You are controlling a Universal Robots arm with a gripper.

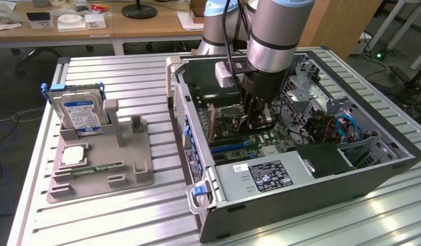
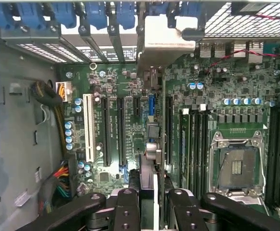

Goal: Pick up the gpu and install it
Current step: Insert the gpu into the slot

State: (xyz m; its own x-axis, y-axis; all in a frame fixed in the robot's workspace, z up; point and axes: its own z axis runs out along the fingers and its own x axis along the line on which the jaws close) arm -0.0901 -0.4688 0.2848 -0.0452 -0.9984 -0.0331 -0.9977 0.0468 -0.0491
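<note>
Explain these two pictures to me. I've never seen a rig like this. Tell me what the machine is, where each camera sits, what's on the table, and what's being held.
The machine is a single robot arm ending in a two-fingered gripper. The exterior view is taken by a camera off the arm and looks over a ribbed metal table. On the table lies an open computer case. To the exterior view's left is a grey tray with a hard drive standing in it. The wrist view comes from a camera on the arm itself and looks into the case at the green motherboard. In that view the gripper is clamped on the gpu, seen edge-on over the motherboard's slots.
</note>
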